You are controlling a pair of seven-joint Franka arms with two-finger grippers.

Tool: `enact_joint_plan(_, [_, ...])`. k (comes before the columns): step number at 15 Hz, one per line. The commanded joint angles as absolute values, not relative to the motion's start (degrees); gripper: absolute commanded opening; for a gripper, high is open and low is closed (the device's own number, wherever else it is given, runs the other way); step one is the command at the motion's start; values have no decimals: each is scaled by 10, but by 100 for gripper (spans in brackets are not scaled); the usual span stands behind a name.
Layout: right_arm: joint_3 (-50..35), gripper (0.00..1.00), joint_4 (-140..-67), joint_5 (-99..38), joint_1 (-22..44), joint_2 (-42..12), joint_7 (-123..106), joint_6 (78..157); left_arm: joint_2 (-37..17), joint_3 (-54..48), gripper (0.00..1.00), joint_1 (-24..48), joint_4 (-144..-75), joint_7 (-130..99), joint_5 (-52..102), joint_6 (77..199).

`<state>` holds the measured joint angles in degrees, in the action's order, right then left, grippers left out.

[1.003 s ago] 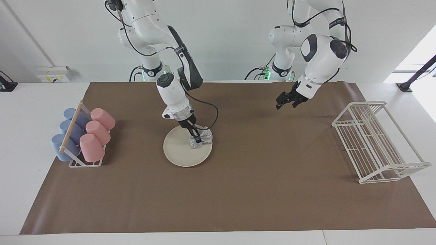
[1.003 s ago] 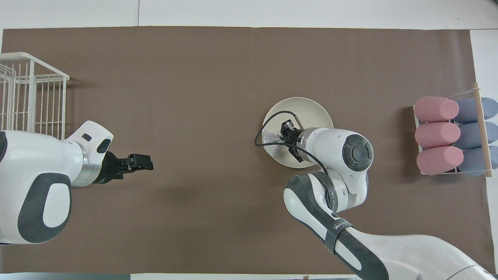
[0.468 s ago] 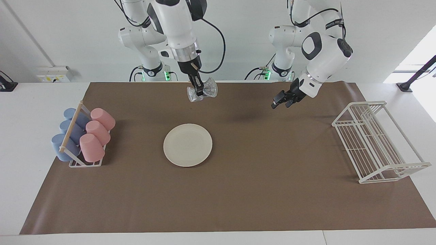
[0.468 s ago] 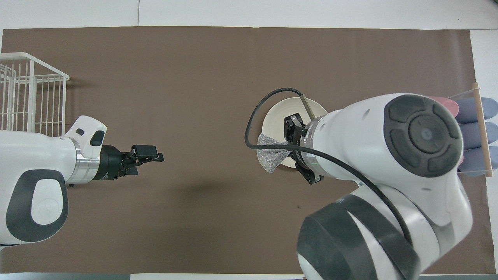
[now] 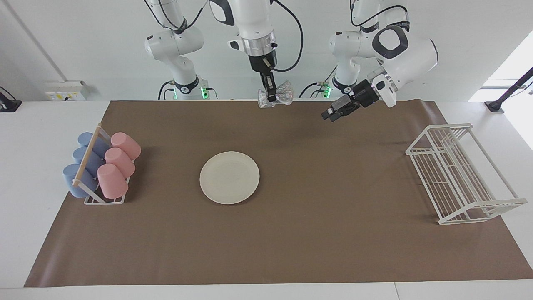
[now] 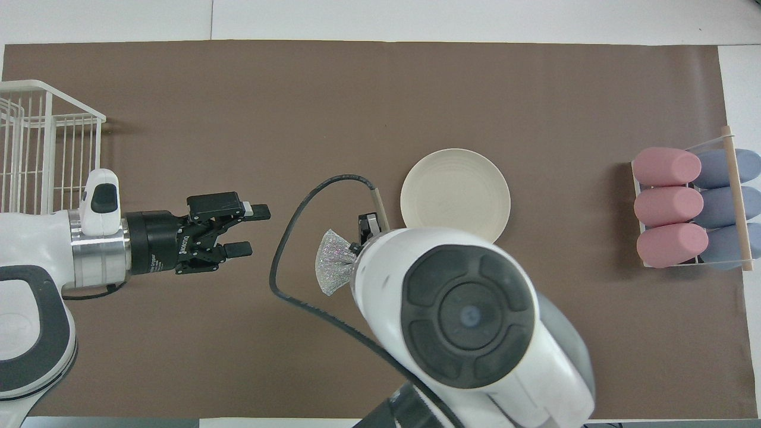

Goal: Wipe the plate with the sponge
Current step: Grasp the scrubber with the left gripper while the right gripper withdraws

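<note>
The sponge (image 5: 275, 94), a shiny silvery mesh wad pinched into a bow-tie, hangs high in the air in the right gripper (image 5: 270, 98), whose fingers are closed on its middle, over the middle of the brown mat. The plate (image 5: 229, 177), round, cream-white and bare, lies flat on the mat, well below the sponge. The left gripper (image 6: 250, 229) hovers with fingers parted and nothing between them, toward the white wire rack (image 5: 462, 173).
</note>
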<state>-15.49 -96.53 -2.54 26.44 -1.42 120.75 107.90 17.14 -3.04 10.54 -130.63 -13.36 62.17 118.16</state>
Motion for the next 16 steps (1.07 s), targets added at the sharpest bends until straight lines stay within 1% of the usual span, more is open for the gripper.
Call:
enact_joint_plan(1, [-156, 0, -956, 13, 282, -28, 1238, 1082, 184, -22, 100, 110, -1299, -92, 690, 1117])
enact_joint_plan(3, [-156, 0, -957, 18, 282, -28, 1238, 1078, 189, -21, 100, 112, -1305, -50, 735, 1105])
enact_joint_plan(5, [-156, 0, -957, 18, 282, -28, 1238, 1078, 190, -24, 100, 120, -1317, -21, 739, 1098])
enact_joint_plan(8, [-156, 0, -957, 19, 282, -28, 1238, 1078, 171, -22, 100, 126, -1346, 61, 793, 1095])
enact_joint_plan(12, [-156, 0, -956, 20, 282, -29, 1238, 1078, 160, -25, 100, 142, -1348, 60, 846, 1106])
enact_joint_plan(13, [-156, 0, -956, 20, 281, -29, 1238, 1078, 158, -25, 87, 155, -1348, 59, 848, 1116])
enact_joint_plan(15, [-156, 0, -956, 21, 281, -29, 1238, 1077, 160, -24, 57, 165, -1356, 59, 850, 1118])
enact_joint_plan(16, [-156, 0, -956, 21, 281, -29, 1238, 1077, 161, -24, 34, 166, -1359, 57, 850, 1115])
